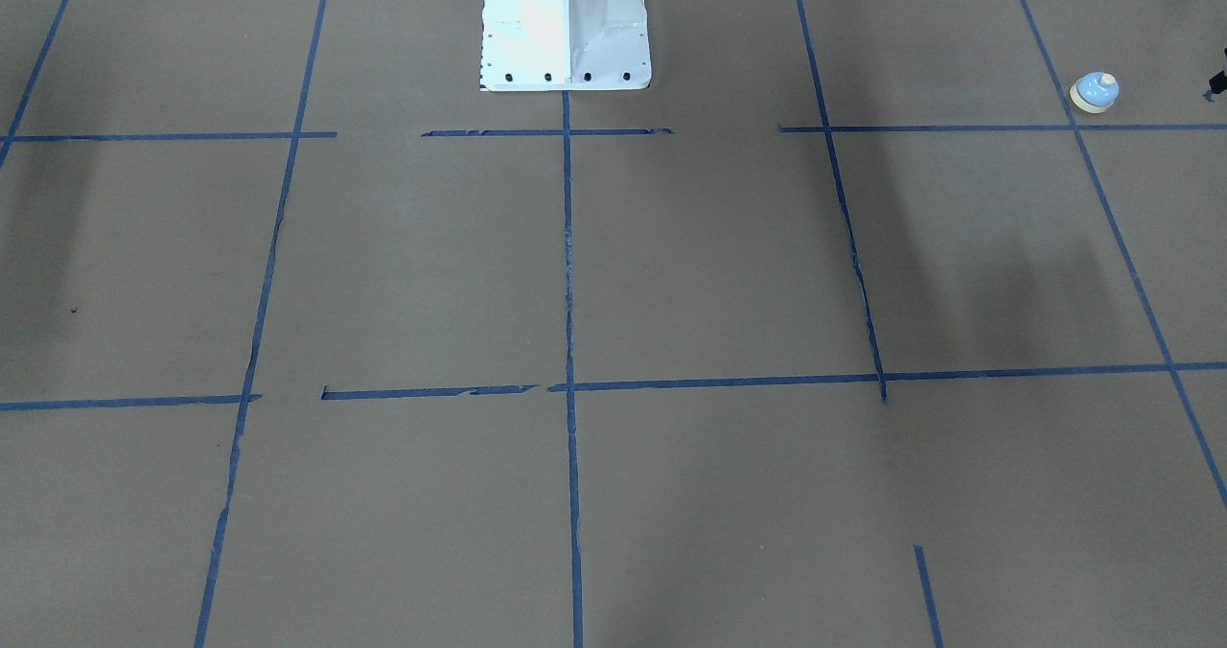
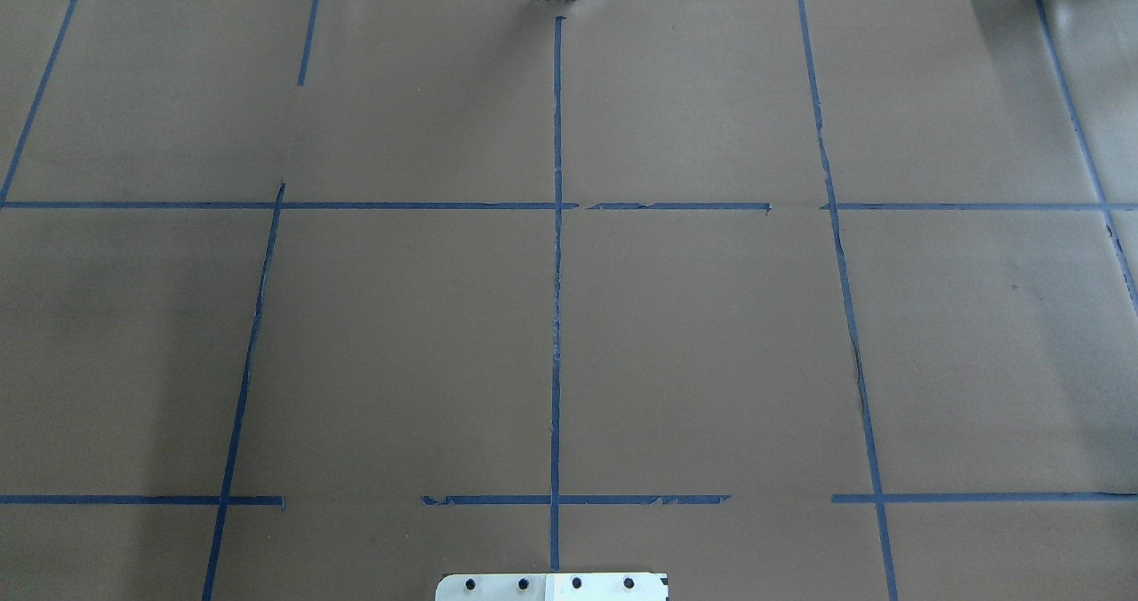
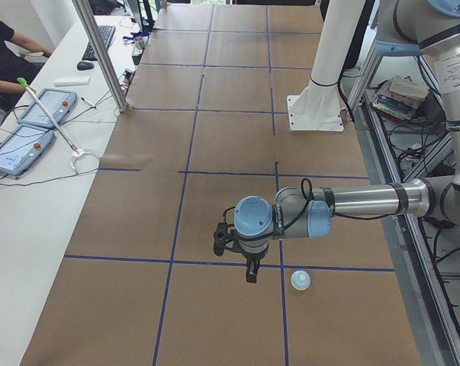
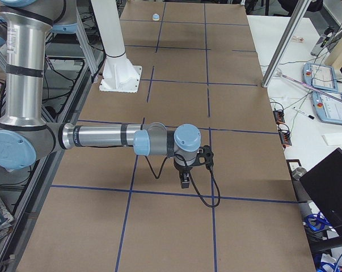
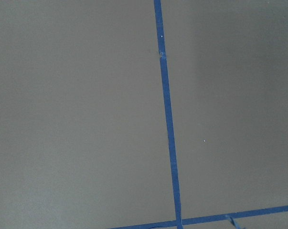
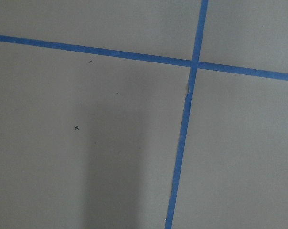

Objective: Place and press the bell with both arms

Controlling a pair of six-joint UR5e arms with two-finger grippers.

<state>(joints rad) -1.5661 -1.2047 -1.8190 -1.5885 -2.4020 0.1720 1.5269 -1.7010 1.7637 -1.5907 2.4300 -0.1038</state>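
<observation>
The bell is a small light-blue dome with a cream base and button. It stands upright on the brown table near the robot's left end, and it also shows in the exterior left view and far off in the exterior right view. My left gripper hangs over the table a short way beside the bell, apart from it. My right gripper hangs over the table's other end, far from the bell. I cannot tell whether either gripper is open or shut. Both wrist views show only table and tape.
The white pedestal base stands at the robot's edge of the table. Blue tape lines mark a grid on the brown cover. A side table with tablets and an operator lies beyond a metal post.
</observation>
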